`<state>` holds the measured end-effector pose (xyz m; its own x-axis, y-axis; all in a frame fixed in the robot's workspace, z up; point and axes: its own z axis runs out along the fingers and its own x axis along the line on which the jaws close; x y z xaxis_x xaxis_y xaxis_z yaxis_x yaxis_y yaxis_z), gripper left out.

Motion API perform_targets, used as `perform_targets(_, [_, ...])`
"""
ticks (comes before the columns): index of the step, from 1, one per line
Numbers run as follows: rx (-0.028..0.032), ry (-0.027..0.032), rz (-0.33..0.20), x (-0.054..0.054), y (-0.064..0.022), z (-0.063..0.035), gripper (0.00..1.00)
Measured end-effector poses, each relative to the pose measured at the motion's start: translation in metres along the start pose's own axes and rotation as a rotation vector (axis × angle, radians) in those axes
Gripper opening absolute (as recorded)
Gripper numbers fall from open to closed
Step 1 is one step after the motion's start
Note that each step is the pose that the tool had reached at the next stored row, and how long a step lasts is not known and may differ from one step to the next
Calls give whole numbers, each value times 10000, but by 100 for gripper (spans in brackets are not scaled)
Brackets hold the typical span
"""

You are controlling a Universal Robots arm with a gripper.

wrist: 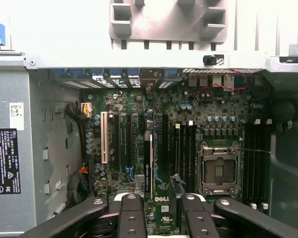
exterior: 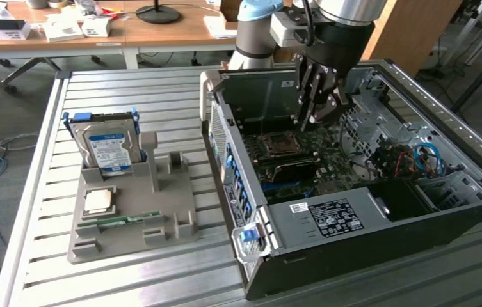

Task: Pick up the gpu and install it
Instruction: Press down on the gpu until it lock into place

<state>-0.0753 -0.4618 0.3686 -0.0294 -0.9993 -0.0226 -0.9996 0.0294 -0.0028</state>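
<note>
Sight of the gpu [wrist: 149, 163] from the wrist view is edge-on only: a thin black card with a pale strip along 1 side, standing upright among the long expansion slots of the green motherboard [wrist: 213, 106], between the white slot [wrist: 104, 138] and the square metal processor socket [wrist: 218, 168]. Its silvery bracket I cannot make out, and whether it sits fully home in a slot I cannot tell. The black gripper [wrist: 162, 215] hangs near it, its 2 inner fingers [wrist: 131, 218] parted, with bare board between them and nothing clamped that I can see. In the exterior view the gripper [exterior: 319, 115] reaches down into the open black computer case [exterior: 429, 109] and leaves that part of the board in view. On the exterior view's left, the grey moulded holder [exterior: 138, 240] carries a blue-labelled silver hard drive [exterior: 108, 150], a square processor chip [exterior: 98, 201] and a narrow green RAM stick [exterior: 121, 220].
</note>
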Motion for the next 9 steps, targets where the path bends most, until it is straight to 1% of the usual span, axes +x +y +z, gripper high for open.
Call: perform_targets(9, [0,0,0,0,0,0,34])
